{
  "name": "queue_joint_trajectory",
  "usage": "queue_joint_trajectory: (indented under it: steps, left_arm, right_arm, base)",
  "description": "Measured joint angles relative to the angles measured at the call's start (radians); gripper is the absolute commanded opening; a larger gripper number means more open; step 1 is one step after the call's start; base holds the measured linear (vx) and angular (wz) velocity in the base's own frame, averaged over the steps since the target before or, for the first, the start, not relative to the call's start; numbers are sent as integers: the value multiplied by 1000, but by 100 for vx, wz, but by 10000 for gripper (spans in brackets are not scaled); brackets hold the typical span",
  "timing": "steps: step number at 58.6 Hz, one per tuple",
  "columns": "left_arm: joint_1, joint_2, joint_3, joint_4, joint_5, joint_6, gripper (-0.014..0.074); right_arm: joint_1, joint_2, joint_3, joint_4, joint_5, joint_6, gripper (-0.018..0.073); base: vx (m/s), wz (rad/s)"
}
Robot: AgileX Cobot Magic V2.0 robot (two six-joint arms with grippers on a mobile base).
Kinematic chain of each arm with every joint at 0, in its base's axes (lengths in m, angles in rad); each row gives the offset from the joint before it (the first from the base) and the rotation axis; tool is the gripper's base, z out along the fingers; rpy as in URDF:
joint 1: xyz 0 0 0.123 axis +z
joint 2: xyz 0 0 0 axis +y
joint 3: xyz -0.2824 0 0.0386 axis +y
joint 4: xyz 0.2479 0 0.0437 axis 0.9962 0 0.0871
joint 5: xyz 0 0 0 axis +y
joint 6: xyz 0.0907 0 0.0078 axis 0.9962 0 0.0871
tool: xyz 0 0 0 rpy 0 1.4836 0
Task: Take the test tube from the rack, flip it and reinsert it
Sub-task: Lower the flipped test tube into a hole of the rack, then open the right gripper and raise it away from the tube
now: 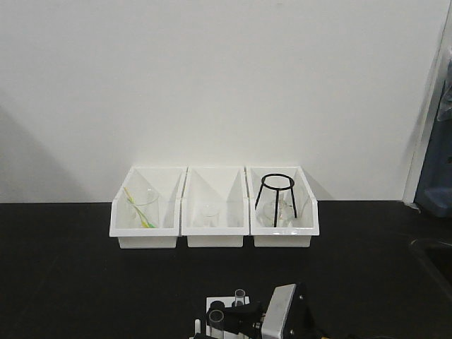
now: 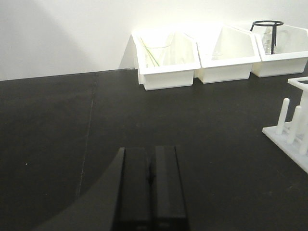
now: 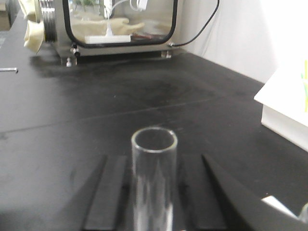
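On the black counter (image 1: 85, 268), three white bins (image 1: 214, 208) stand in a row against the pale wall. The left one holds a clear beaker with a yellow-green stick (image 1: 140, 208) in it, the middle one a small glass vessel, and the right one a black wire stand (image 1: 275, 191) beside more glassware.

At the bottom edge of the front view sits the white rack (image 1: 224, 305), mostly cut off, with two clear tubes rising from that spot. The right claw (image 1: 236, 319) is at the nearer test tube (image 1: 216, 320). In the right wrist view that tube (image 3: 154, 187) stands upright with its open rimmed end up, between the two dark fingers (image 3: 108, 197). The fingers look spread to either side of the glass, though the contact point is below the frame edge, so I cannot tell whether they press on it. The second tube (image 1: 239, 296) stands just behind, nearer the bins.

The left claw (image 2: 150, 178) hovers low over bare counter, its two fingers pressed together with only a thin seam between them and nothing in them. The rack's corner with its short white pegs (image 2: 293, 126) shows at the right edge of that view, well apart from the claw.

Beyond the tube in the right wrist view, a metal cabinet with a glass window (image 3: 113, 26) stands on the far counter.
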Motion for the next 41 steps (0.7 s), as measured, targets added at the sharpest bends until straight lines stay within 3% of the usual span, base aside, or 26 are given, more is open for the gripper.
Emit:
queue_joint_trajectory:
  steps: [21,27,37,41]
  left_arm:
    - [0,0,0,0,0,0,-6]
    - [0,0,0,0,0,0,-6]
    - [0,0,0,0,0,0,-6]
    - [0,0,0,0,0,0,-6]
  right_arm:
    - [0,-120,0,111,6,54,370]
    - [0,-239,0,126,72,109,261]
    - [0,-470,1,87,314,233,-19]
    - [0,-577,13,57,422,298,-16]
  base:
    - [0,0]
    - [0,0]
    - [0,0]
    - [0,0]
